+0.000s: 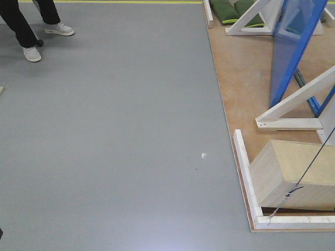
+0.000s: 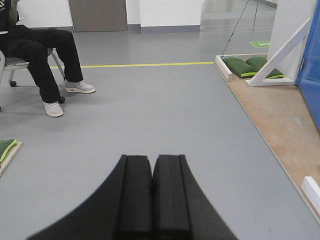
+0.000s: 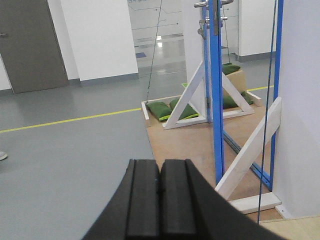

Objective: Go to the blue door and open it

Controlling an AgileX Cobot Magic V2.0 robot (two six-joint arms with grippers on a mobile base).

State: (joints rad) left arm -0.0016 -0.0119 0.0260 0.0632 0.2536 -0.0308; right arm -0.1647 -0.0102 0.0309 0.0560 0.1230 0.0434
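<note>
The blue door stands on a wooden platform at the far right of the front view, held up by white triangular braces. In the right wrist view the blue door is seen edge-on, with its silver lever handle at the top edge of the picture. A strip of the blue door shows at the right edge of the left wrist view. My left gripper is shut and empty above the grey floor. My right gripper is also shut and empty, some way short of the door.
A seated person with feet on the floor is at the far left. A slanted wooden box and a white border rail lie on the platform's near corner. Green sandbags weigh down the far braces. A thin cable runs to the box.
</note>
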